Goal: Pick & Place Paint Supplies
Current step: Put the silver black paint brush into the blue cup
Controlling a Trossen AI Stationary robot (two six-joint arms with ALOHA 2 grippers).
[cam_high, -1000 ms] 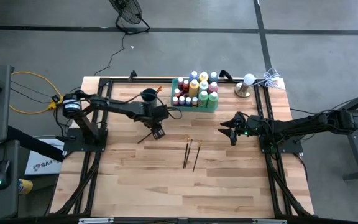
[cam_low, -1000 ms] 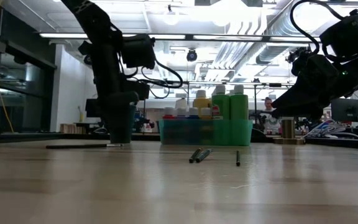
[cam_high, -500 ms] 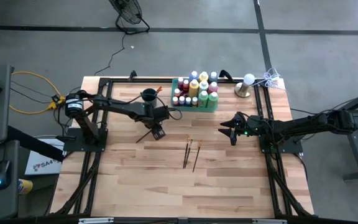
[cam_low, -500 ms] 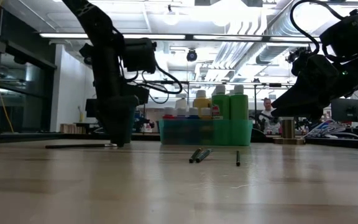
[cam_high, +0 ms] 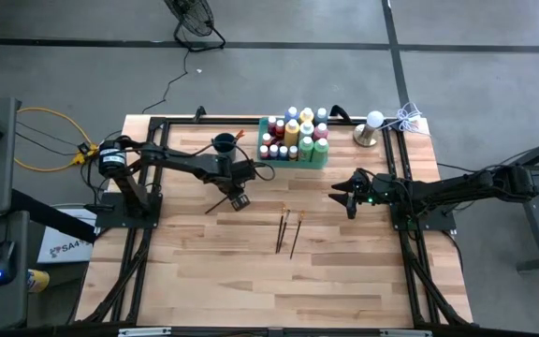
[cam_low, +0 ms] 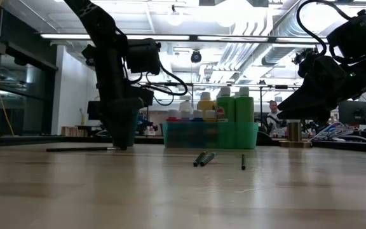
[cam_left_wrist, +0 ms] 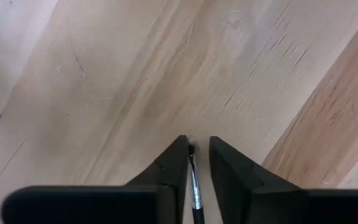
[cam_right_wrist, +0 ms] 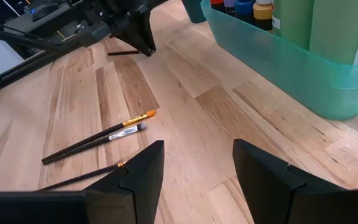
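A wooden surface (cam_high: 251, 281) was viewed from above, with a dark robot arm reaching in from each side. Toward the far edge, a translucent green tray (cam_high: 324, 159) was seen packed with small paint bottles (cam_high: 293, 131), upright and close together. Just beside the tray stood a dark round cup (cam_high: 223, 143); something orange was sticking up out of it.

The bottles appeared to be already placed, so that part of the job was judged done. The paintbrushes were judged to be what remained. Three thin brushes (cam_high: 288, 231) were left lying loose near the middle of the surface, two of them side by side and nearly touching, the third just beside them.

A fourth paintbrush (cam_high: 216, 203) was being dealt with by the left hand (cam_high: 238, 200), which was lowered to the surface in front of the cup. In the left wrist view, the brush (cam_left_wrist: 194, 183) was seen lying between the two fingers (cam_left_wrist: 169, 171), which were drawn close around it; a firm pinch was likely but could not be confirmed.

The right hand (cam_high: 347, 199) was held above the surface to the right of the loose brushes, its fingers (cam_right_wrist: 142, 165) partly open and nothing held.
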